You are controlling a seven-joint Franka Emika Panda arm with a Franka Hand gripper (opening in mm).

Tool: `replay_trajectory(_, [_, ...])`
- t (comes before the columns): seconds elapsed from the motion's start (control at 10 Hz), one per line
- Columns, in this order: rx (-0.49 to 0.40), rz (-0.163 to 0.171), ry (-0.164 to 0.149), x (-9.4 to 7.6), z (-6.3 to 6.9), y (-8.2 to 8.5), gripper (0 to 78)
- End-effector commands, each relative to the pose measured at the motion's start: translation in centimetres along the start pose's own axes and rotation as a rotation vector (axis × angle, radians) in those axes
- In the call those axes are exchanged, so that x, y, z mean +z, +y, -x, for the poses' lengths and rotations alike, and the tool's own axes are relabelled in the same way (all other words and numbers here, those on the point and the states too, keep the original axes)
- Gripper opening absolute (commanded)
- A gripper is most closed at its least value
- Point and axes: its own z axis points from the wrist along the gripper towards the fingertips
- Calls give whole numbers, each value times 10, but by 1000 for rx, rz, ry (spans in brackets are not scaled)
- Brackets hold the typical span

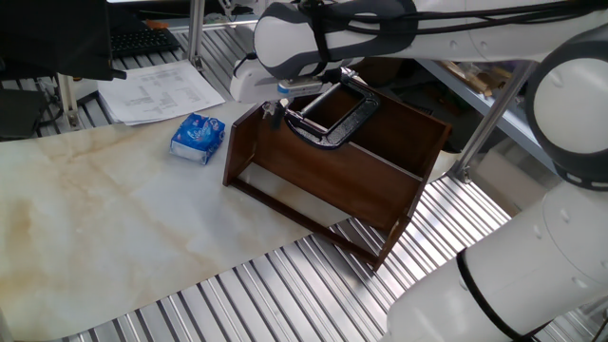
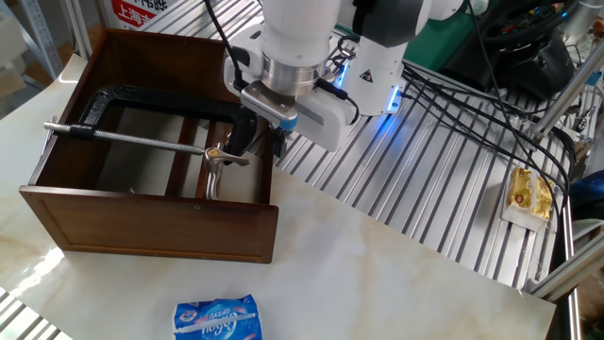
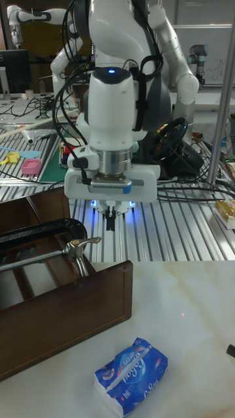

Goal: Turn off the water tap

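- One fixed view: the C-clamp [image 1: 325,112], black curved metal with a silver rod, lies across the top of the wooden frame [image 1: 328,180] at its far end. It looks stiff and heavy, so I judge only its small lever will move. The gripper [image 1: 275,107] hangs at the frame's far left corner beside that end; its fingers are too small here to tell if they are apart.
- The other fixed view: the lever [image 2: 225,155] is short, shiny and probably slippery, best taken near its free tip. The gripper [image 2: 253,138] points down just beside it, fingers close together, nothing clearly held.
- Tall fixed view: the arm stands upright, wrist vertical, dark fingers [image 3: 112,219] above and behind the lever [image 3: 85,243], apart from it. A blue packet [image 3: 131,375] lies on the table, well clear.
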Motion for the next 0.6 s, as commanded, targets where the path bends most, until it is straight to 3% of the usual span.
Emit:
replay_trajectory(0.1, [-31,-28,-8,4,4,-9,0])
replay_trajectory(0.4, [-45,-24,-9,12,17,-27,0])
replay_trajectory(0.6, [-42,-23,-10,11,19,-28,0])
